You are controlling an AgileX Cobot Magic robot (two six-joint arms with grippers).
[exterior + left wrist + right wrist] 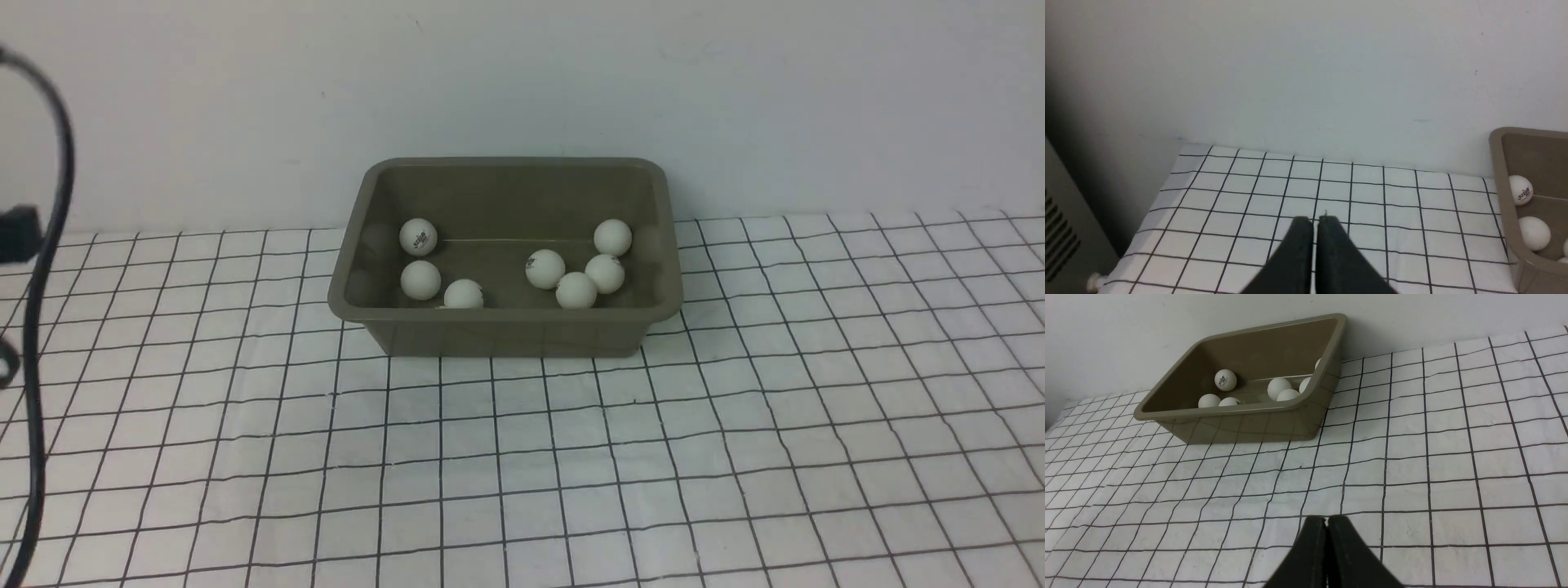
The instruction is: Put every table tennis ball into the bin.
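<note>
A white black-gridded tablecloth carries the olive-brown bin.

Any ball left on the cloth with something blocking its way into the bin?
No ball shows on the cloth. The seven visible table tennis balls already lie inside the bin. Both grippers, left and right, are shut and empty.

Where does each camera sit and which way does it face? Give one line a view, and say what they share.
Front view: sits between the arms, looks forward at the bin holding table tennis balls; only a dark cable of the robot shows, no gripper.
Left wrist view: above the checked cloth, faces the wall; the shut left gripper shows, the bin at one edge.
Right wrist view: looks across the cloth to the bin; the shut right gripper shows.
All share the bin and its balls.
</note>
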